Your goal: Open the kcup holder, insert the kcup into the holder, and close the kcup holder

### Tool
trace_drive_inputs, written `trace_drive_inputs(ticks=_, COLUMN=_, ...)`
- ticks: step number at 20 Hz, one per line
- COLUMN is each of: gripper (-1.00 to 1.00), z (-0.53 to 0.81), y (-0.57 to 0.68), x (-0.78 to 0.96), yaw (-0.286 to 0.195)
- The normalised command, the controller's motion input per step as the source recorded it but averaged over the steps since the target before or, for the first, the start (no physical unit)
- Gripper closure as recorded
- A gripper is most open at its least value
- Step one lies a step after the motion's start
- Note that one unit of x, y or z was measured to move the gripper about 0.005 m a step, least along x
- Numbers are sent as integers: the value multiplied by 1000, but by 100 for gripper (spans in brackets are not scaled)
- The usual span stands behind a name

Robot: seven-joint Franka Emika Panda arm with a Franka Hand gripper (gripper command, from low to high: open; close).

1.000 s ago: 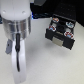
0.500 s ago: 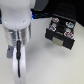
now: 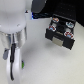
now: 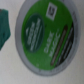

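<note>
Wrist view filled by green-lidded kcup (image 4: 45, 36), exterior view alone showing open kcup holder (image 3: 61, 34), gripper (image 3: 12, 67) blurred, possibly closed, cannot tell.

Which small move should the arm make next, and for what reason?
Probably lower straight toward the kcup and close on it. The wrist view shows its green lid large and near the middle. In the exterior view the kcup holder already stands open, tray out. Whether the gripper is open is unclear.
</note>
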Motion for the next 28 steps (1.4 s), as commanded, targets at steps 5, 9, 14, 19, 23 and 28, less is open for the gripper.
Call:
trace_drive_inputs(ticks=5, gripper=100, z=79, y=0, x=47, yaw=-44)
trace_drive_inputs(ticks=9, gripper=100, z=179, y=6, x=78, yaw=-50)
trace_drive_inputs(ticks=14, gripper=100, z=154, y=42, x=65, yaw=-56)
trace_drive_inputs(ticks=19, gripper=100, z=425, y=167, x=42, yaw=-57)
trace_drive_inputs(ticks=23, gripper=100, z=768, y=306, x=0, yaw=-14)
trace_drive_inputs(ticks=28, gripper=100, z=718, y=457, x=0, yaw=15)
